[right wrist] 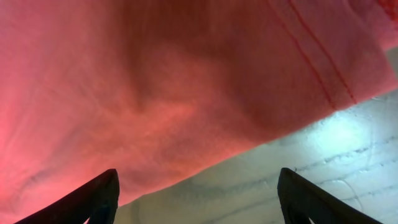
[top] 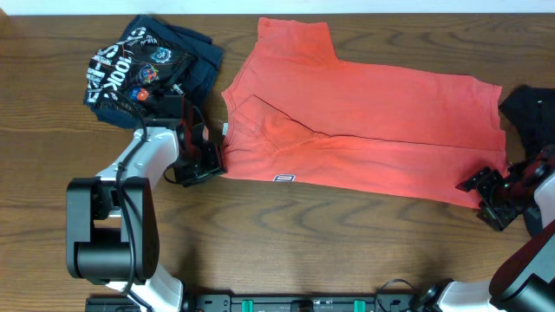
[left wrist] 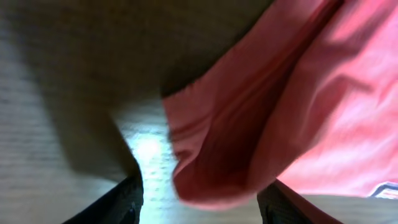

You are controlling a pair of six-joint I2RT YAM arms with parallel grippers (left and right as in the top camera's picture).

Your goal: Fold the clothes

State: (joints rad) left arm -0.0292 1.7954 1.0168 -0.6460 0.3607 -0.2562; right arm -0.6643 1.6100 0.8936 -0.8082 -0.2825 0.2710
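The coral-red T-shirt (top: 364,130) lies flat across the table's middle, with one part folded over itself along its left side. My left gripper (top: 211,161) sits at the shirt's left edge. In the left wrist view its fingers (left wrist: 127,202) stand apart, a rolled hem of the red shirt (left wrist: 211,180) hangs between them, and the left gripper (left wrist: 204,183) is open. My right gripper (top: 482,192) is at the shirt's lower right corner. The right wrist view shows the right gripper (right wrist: 199,174) wide open over bare table, with the red cloth (right wrist: 155,93) just beyond.
A crumpled navy printed garment (top: 147,69) lies at the back left. A black garment (top: 533,113) sits at the right edge, close to my right arm. Wooden table (top: 329,234) runs along the front.
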